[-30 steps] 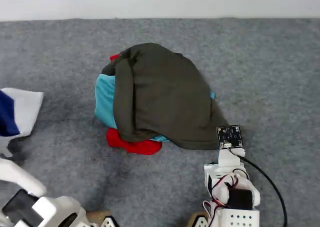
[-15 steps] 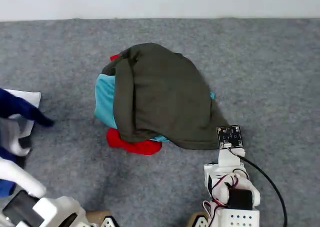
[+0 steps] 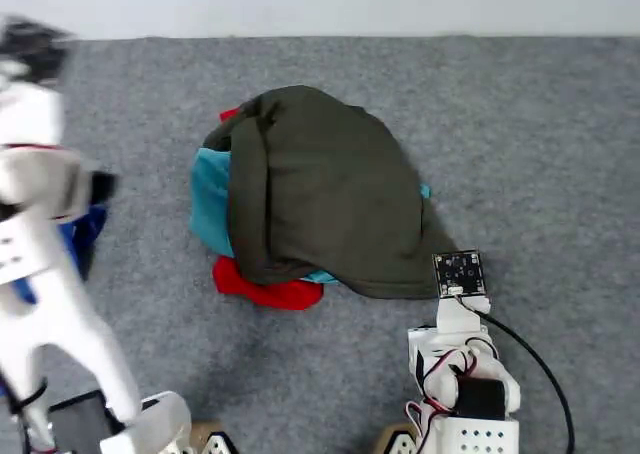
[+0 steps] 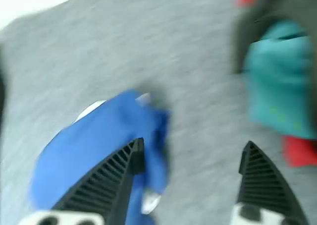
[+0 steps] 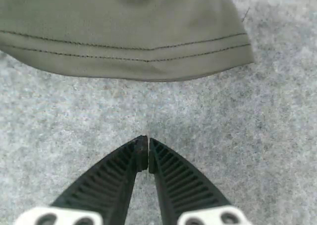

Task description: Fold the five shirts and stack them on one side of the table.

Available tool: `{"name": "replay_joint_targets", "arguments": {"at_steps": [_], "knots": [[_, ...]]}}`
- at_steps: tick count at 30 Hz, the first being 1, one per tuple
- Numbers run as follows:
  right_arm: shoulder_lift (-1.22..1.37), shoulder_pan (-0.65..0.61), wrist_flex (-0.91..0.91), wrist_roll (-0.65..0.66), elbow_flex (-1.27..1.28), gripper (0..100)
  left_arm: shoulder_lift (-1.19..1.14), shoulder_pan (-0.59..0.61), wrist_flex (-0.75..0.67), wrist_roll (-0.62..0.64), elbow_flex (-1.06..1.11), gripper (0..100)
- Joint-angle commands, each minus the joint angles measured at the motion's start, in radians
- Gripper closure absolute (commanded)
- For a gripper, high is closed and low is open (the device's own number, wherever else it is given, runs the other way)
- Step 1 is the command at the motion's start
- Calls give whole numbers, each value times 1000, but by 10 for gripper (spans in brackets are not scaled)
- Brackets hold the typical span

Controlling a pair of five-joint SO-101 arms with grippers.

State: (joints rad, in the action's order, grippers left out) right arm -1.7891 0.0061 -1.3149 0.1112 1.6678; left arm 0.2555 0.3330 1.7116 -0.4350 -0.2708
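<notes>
The right gripper [image 5: 148, 154] sits low over the grey felt table [image 3: 540, 154], its jaws pressed together tip to tip with nothing between them, just short of the stitched hem of an olive shirt [image 5: 124, 31]. The left gripper [image 4: 190, 158] is spread wide and holds nothing. Under it, at the left side of the table, lies one crumpled blue shirt [image 4: 89, 160] with bits of a white one under it at its edge; the blur hides whether the jaws touch it. In the middle of the table is one pile of three shirts: the olive one draped over the top, one teal shirt [image 3: 208, 204] showing from under its left edge, and one red shirt [image 3: 265, 289] at the bottom. That makes five shirts that can be counted.
</notes>
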Motion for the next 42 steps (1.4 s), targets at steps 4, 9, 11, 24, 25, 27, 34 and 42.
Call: {"name": "replay_joint_targets", "arguments": {"at_steps": [4,9,11,24,25,27,34,42], "knots": [[-12,-2,13,-8,15,990,37,-265,-183,84,217,695],[-12,-2,13,-8,15,990,31,-351,-382,87,423,695],[-12,-2,13,-8,15,990,-2,-377,-433,87,464,694],[-12,-2,13,-8,15,990,-578,-382,-519,164,272,662],[-12,-2,13,-8,15,990,-615,-382,-517,164,257,664],[-12,-2,13,-8,15,990,-677,-382,-503,158,220,709],[-12,-2,13,-8,15,990,-674,-370,-463,158,154,987],[-12,-2,13,-8,15,990,-414,-261,-362,166,54,988]]}}
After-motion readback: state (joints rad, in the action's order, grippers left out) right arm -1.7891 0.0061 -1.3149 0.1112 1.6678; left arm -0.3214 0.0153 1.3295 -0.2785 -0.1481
